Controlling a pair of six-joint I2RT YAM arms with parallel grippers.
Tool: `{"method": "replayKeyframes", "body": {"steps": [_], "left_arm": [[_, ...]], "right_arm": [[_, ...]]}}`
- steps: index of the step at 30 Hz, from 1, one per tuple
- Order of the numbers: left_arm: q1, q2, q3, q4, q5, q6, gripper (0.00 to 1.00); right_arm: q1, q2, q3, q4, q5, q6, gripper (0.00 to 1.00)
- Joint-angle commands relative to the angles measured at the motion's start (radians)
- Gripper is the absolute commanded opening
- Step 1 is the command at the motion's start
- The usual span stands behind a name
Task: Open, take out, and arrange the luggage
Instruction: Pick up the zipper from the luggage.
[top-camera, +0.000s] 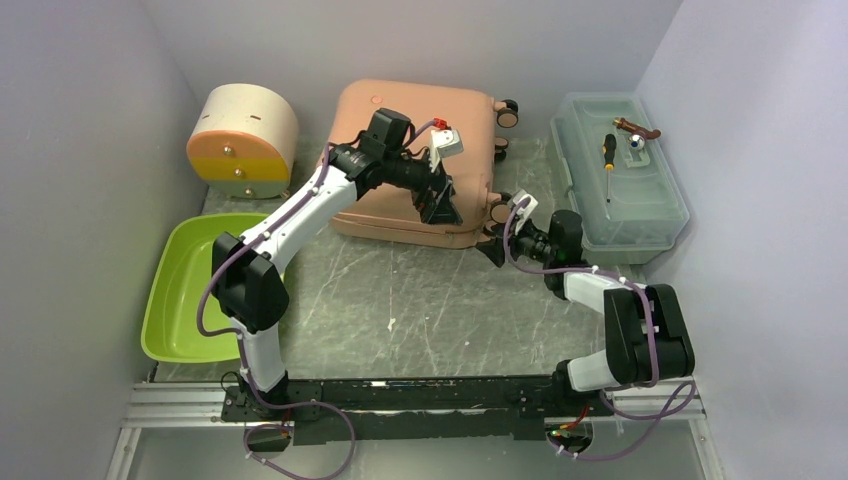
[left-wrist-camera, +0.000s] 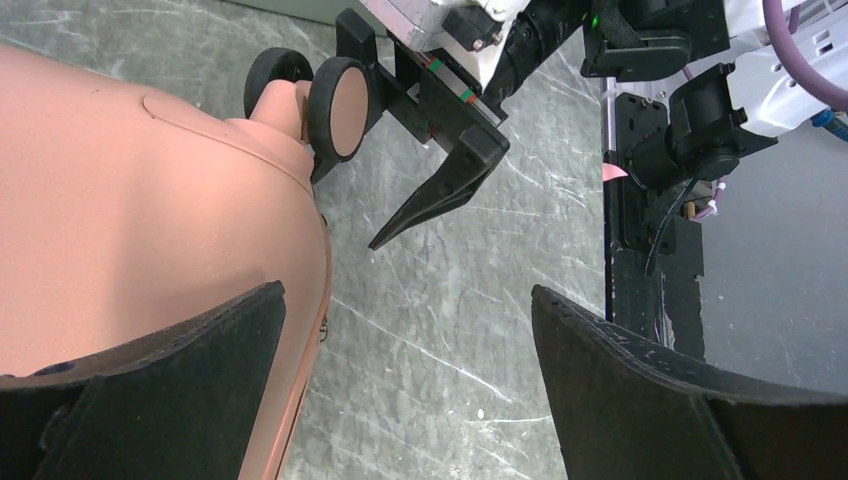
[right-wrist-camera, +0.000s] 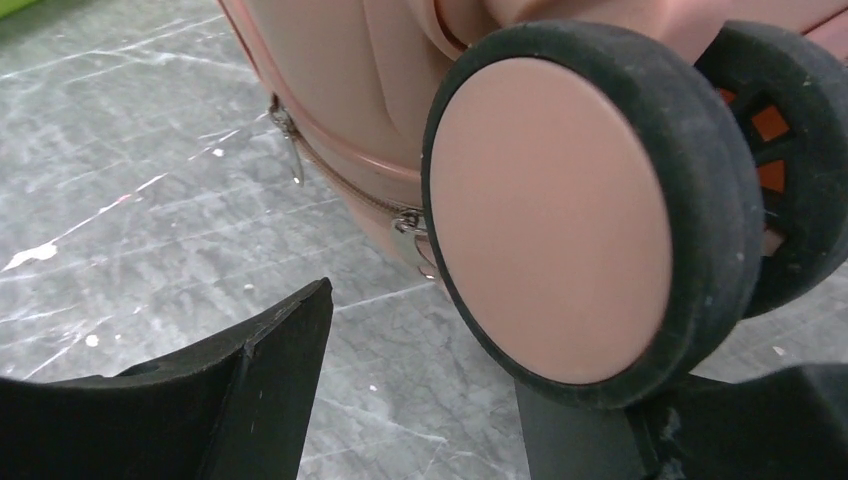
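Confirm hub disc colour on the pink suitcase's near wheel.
Salmon-pink round hub disc, black rubber tyre around it; right wrist view shows it best.

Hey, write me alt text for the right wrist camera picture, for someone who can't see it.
Close-up of a black suitcase wheel with a salmon-pink hubcap, at a corner of the pink luggage, on a grey marbled table. The right hand's two black fingers stand apart along the bottom edge, with the wheel just over one of them.
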Motion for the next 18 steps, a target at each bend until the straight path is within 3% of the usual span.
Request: {"method": "replayKeyframes", "body": {"steps": [1,13,18], "left_arm": [[0.002,-0.026,0.015,0.020,0.000,-0.014,1.00],[0.004,-0.050,-0.034,0.032,-0.032,-0.007,1.00],[0.016,-0.093,-0.117,0.062,-0.050,-0.001,0.99]], "right_arm": [[0.087,-0.019,0.014,0.172,0.085,-0.035,0.66],[0.162,0.020,0.031,0.274,0.373,0.125,0.67],[0.163,-0.013,0.068,0.122,0.375,0.136,0.65]]}}
